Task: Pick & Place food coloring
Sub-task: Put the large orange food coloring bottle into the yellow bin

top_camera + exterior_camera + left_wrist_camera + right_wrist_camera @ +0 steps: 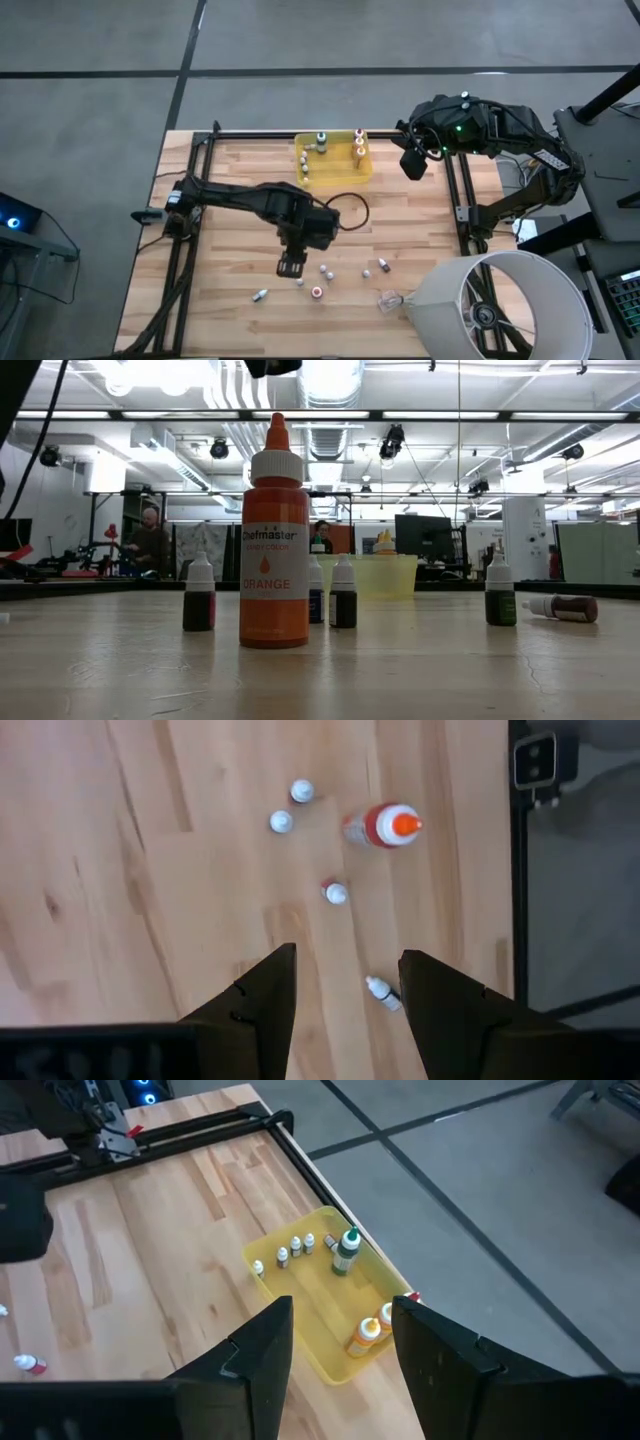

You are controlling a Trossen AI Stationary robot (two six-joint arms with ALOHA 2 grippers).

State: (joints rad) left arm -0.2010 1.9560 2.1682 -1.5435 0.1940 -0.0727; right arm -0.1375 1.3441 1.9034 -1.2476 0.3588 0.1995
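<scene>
High view: the left gripper (291, 266), jaws apart and empty, should drop straight over one little bottle (300, 281) at lower middle, then squeeze gently.

— Table (230, 240): pale wood planks, matt, visible grain. Black metal rails (455, 190) along the edges.

— Tray (310, 1295): translucent yellow plastic, smooth, slightly glossy.

— Orange bottle (274, 540): glossy plastic, printed label, white ribbed collar.

— Small bottles (199, 595): dark bodies, white plastic caps. Left gripper (340, 995) fingers (265, 1005): dark, matt.
</scene>
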